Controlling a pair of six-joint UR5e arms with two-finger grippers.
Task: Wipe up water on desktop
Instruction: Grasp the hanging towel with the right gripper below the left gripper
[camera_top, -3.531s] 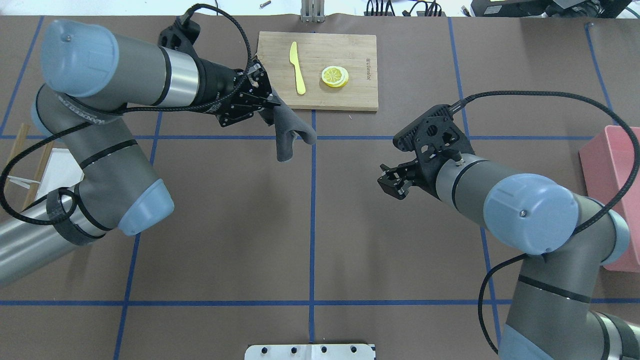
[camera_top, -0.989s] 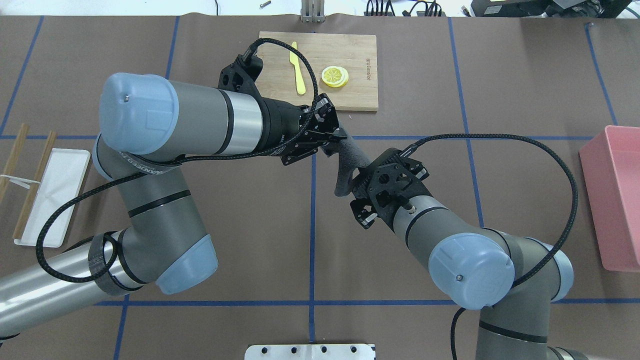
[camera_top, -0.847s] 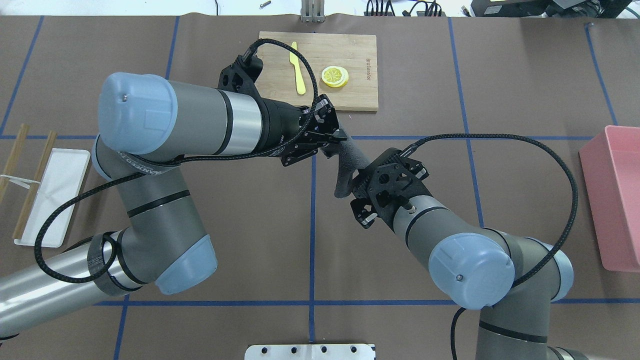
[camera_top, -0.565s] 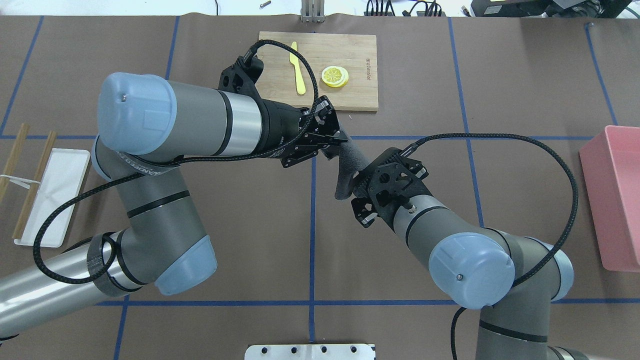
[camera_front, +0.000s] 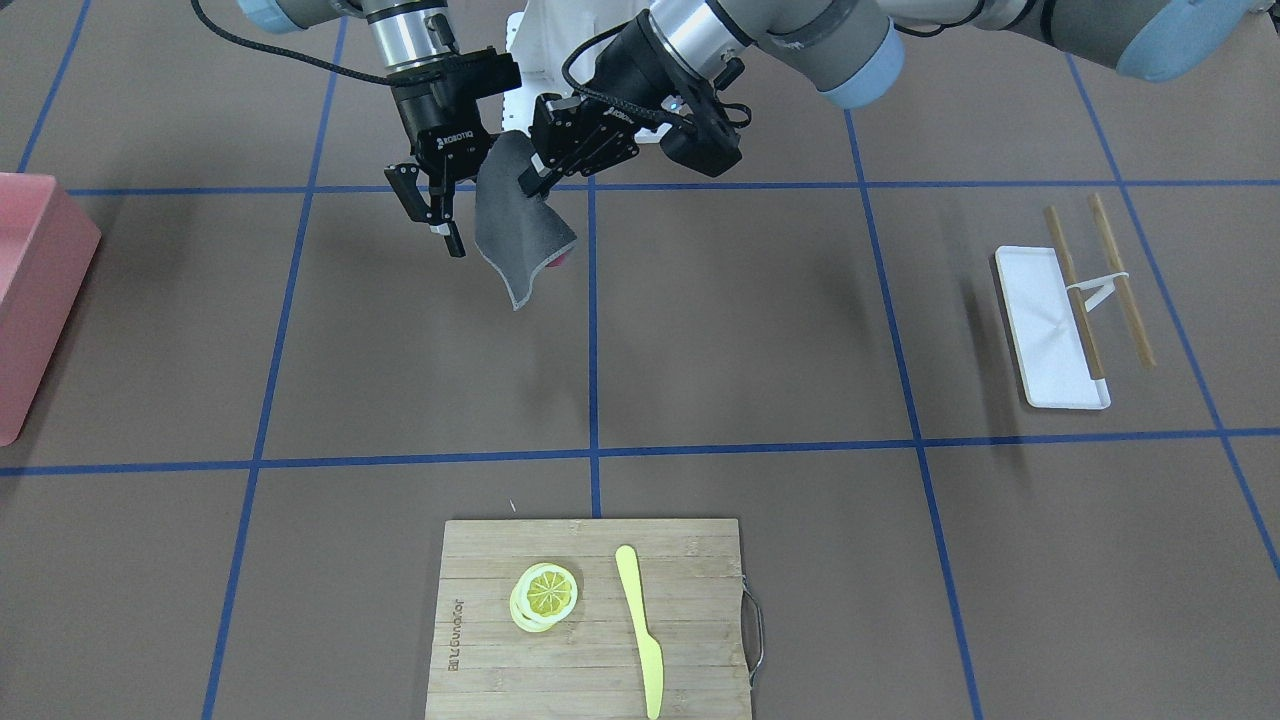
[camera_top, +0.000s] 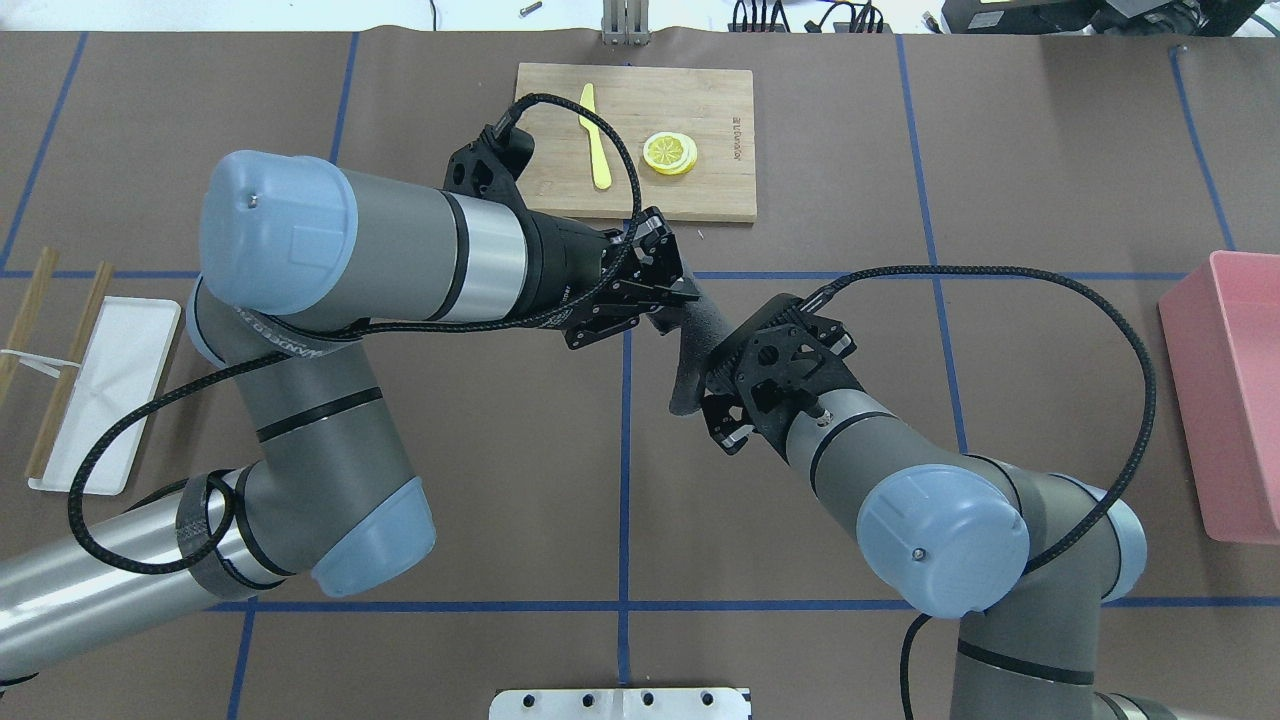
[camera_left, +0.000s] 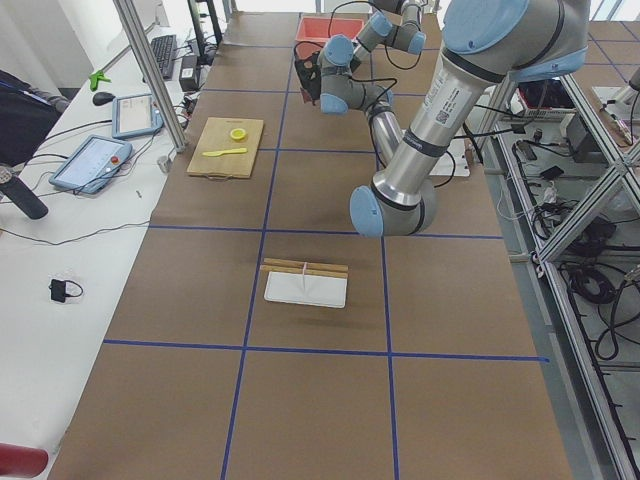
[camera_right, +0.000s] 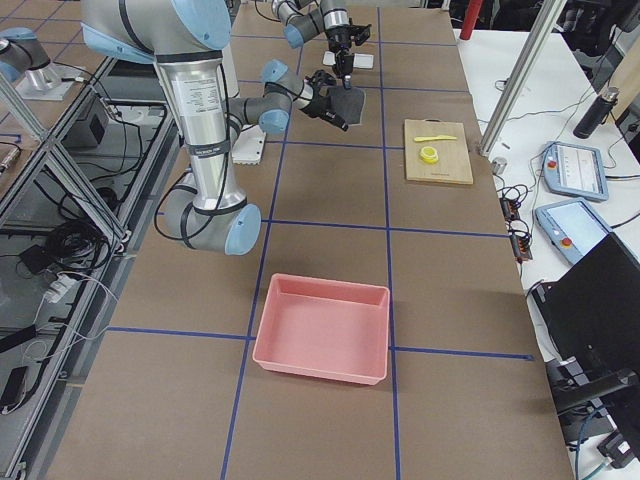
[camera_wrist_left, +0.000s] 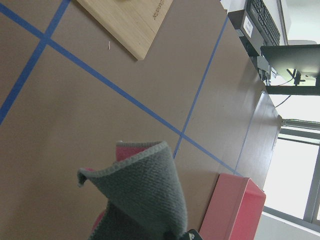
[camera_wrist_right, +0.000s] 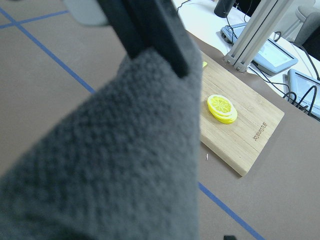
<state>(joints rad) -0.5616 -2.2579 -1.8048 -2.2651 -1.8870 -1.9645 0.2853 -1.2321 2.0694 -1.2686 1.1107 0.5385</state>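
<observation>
From the front, the left gripper (camera_front: 532, 183) has its jaws clamped on a grey cloth (camera_front: 520, 235) hanging above the brown desk (camera_front: 750, 320). The right gripper (camera_front: 432, 225) sits just beside it, jaws apart. From overhead, the cloth hangs between both grippers.

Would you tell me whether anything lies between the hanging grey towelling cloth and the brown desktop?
Nothing visible does: the grey towelling cloth, pinched by the left gripper, hangs above the brown desktop; the right gripper is beside it.
</observation>
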